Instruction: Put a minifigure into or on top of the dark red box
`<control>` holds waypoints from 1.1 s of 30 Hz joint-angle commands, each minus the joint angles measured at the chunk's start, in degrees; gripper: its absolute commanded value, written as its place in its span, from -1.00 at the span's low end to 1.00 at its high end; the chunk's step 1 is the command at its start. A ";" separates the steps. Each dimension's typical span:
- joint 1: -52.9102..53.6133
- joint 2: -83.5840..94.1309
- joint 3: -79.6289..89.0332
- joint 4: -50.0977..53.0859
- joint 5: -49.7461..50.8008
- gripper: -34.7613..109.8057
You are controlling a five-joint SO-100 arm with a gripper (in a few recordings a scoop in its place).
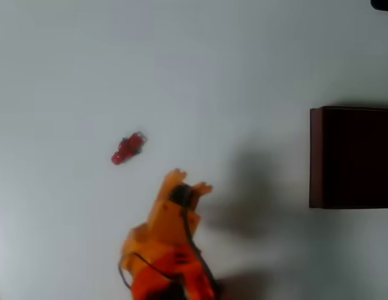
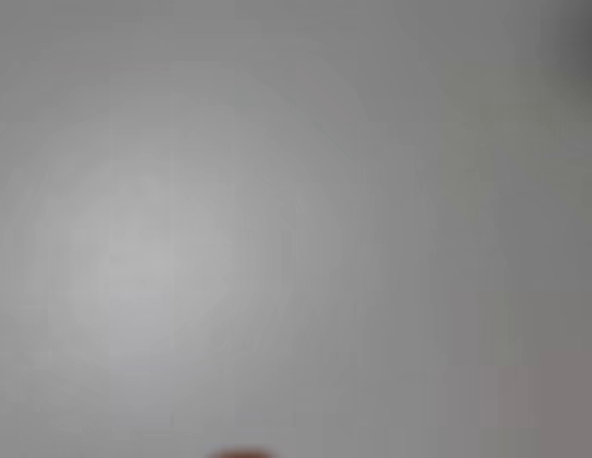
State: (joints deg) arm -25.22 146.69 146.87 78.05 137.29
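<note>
The minifigure [image 1: 127, 149] lies flat on the table [image 1: 69, 62], up and to the left of the fingers [image 1: 189, 182] in the overhead view — near, not touching. Its long axis runs diagonal, lower-left to upper-right (roughly parallel to the way the arm points). The fingers are spread a little w/ nothing between them. The dark red box [image 1: 316, 156] sits well apart on the opposite side, to the right — so reach left first. Wrist view is blur, no help.
</note>
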 commanded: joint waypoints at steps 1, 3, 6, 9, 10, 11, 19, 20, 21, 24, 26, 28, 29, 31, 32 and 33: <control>-2.46 -12.48 -12.83 3.60 4.04 -0.22; -2.72 -17.58 -16.79 3.34 4.75 -0.22; -2.64 -23.12 -20.92 3.25 5.80 -0.22; -1.58 -27.33 -25.22 5.71 6.15 -0.22; -1.41 -28.48 -26.37 6.24 6.50 -0.22; -1.23 -29.53 -27.33 6.33 6.77 -0.22; 0.18 -42.54 -40.78 11.07 6.77 -0.22; 0.35 -44.03 -42.54 11.78 6.68 -0.22; 0.44 -45.09 -43.59 11.78 6.68 -0.22; 0.88 -47.90 -45.79 11.69 7.29 -0.22; 0.88 -49.22 -46.32 11.60 9.05 -0.22; 0.97 -50.45 -46.76 11.60 10.02 -0.22; 1.05 -51.06 -46.93 11.60 10.37 -0.22; 0.97 -52.12 -47.37 11.16 11.69 -0.21; 0.53 -52.82 -47.99 11.16 13.01 -0.21; 0.00 -53.53 -48.78 11.25 14.33 -0.21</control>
State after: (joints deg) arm -23.91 93.08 100.81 88.42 148.45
